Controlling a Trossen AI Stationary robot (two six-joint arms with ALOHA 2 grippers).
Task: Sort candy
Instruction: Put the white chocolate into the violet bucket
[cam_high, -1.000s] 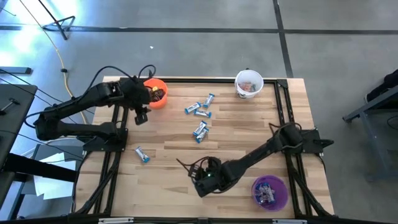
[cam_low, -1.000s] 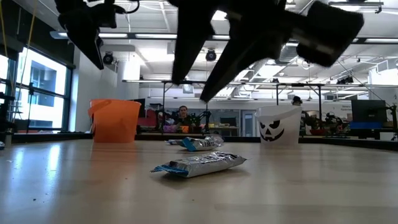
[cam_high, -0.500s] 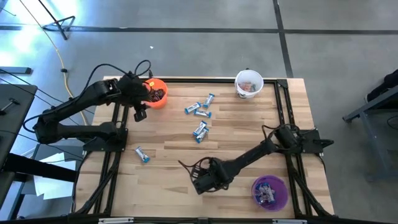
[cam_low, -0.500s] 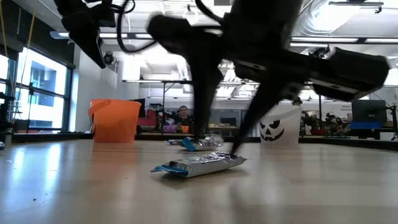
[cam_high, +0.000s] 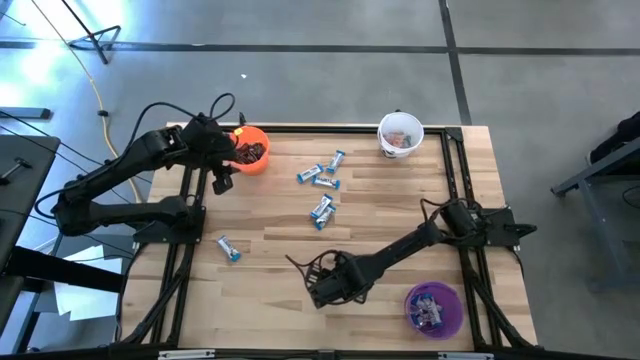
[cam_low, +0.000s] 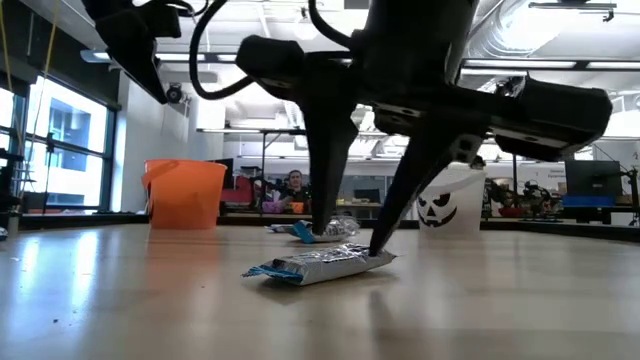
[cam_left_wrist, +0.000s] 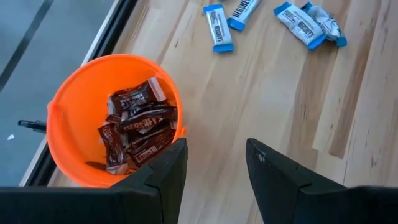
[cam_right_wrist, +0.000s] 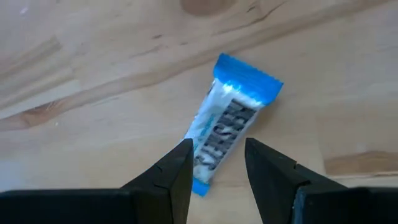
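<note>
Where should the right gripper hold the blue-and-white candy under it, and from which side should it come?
Across the middle of the candy, from straight above. It lies flat on the table, long and narrow. The right gripper is open with fingers on both long sides, so closing across the narrow width looks best; the crimped blue ends seem flimsier.

- Blue-and-white foil-wrapped candy bars (cam_high: 322, 188) are lying flat, scattered mid-table; one (cam_right_wrist: 229, 127) is lying at 6 o'clock.
- Dark brown wrapped candies (cam_left_wrist: 137, 129) are piling up at 10 o'clock.

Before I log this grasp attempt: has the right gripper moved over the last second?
Yes. The right gripper has come down onto the blue-and-white candy, which lies where it was.
</note>
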